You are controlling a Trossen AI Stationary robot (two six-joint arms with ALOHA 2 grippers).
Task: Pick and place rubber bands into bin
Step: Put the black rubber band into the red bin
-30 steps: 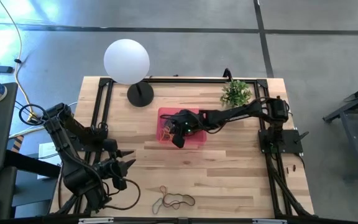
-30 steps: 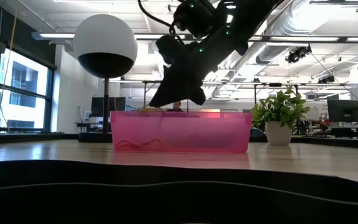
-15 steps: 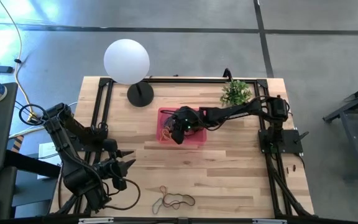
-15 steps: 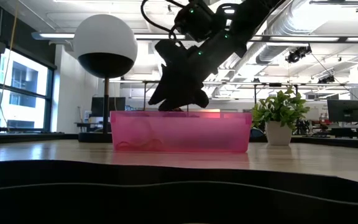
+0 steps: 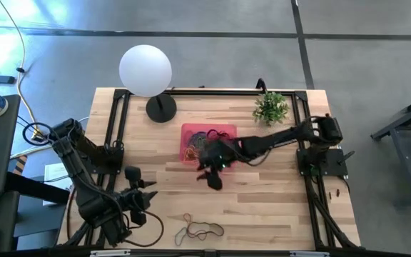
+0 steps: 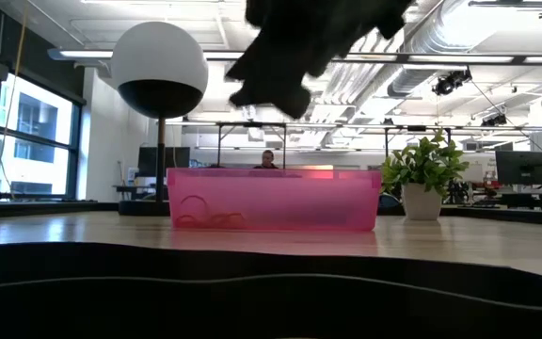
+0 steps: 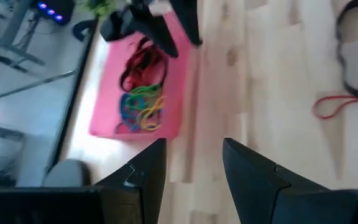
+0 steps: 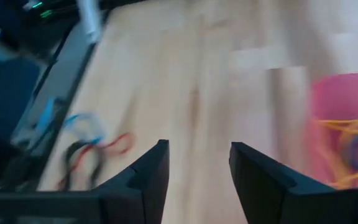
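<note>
Rubber bands [image 5: 197,230] lie loose on the tabletop [image 5: 262,200], toward its front edge from the right pincer [image 5: 213,176], which is open, empty, just outside the bin [image 5: 228,130]. The left pincer [image 5: 147,194], open, sits higher.

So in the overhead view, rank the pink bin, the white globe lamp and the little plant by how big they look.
1. Bin and white globe lamp: about alike across, and the lamp sits nearer the camera, so unranked.
2. Plant: clearly smallest.
</note>
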